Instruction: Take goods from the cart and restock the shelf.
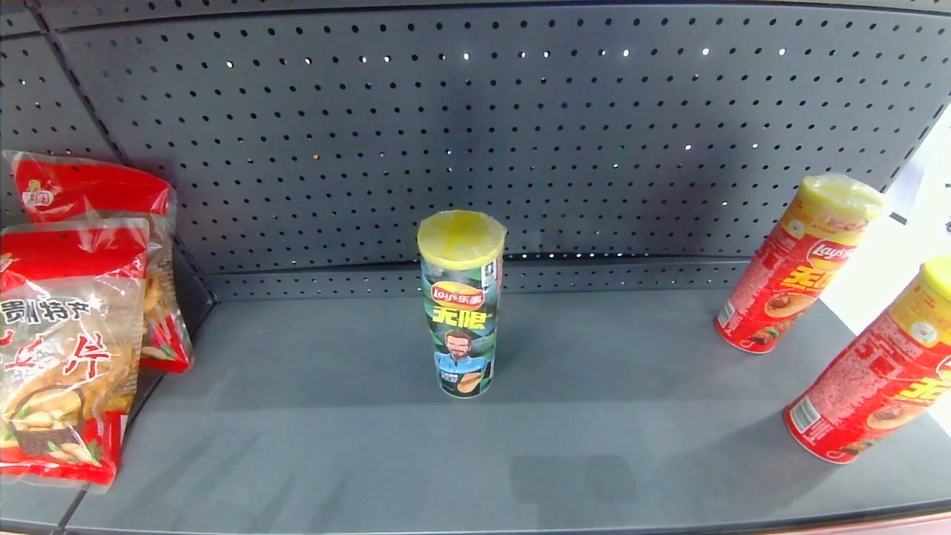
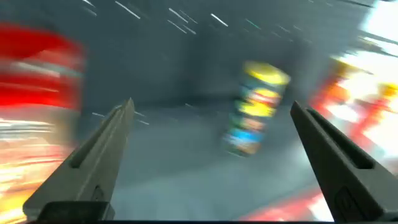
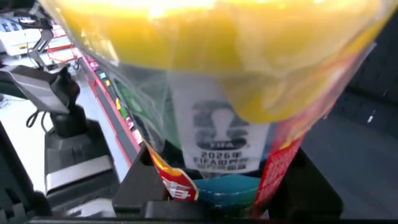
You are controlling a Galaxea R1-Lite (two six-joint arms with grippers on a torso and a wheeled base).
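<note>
Farthest left, at the left end of the shelf and well off to the left of the left jaws: two snack bags, red and clear, standing upright, one behind the other. Left gripper: jaws spread wide, nothing between them, pointed into the shelf; surroundings heavily blurred in the left wrist view. Straight ahead of those jaws, beyond the tips and untouched: green can, upright near the middle of the shelf floor, yellow lid on top, in front of the perforated back panel. Farther right, off to the right of the left jaws and well apart from the green can: rear red can, standing near the back panel, and front red can, standing nearer the front edge, both with yellow lids. Right gripper: jaws closed on the body of a held can, pinching it from both sides; yellow lid under clear wrap nearest the wrist camera, label green and red below it.
</note>
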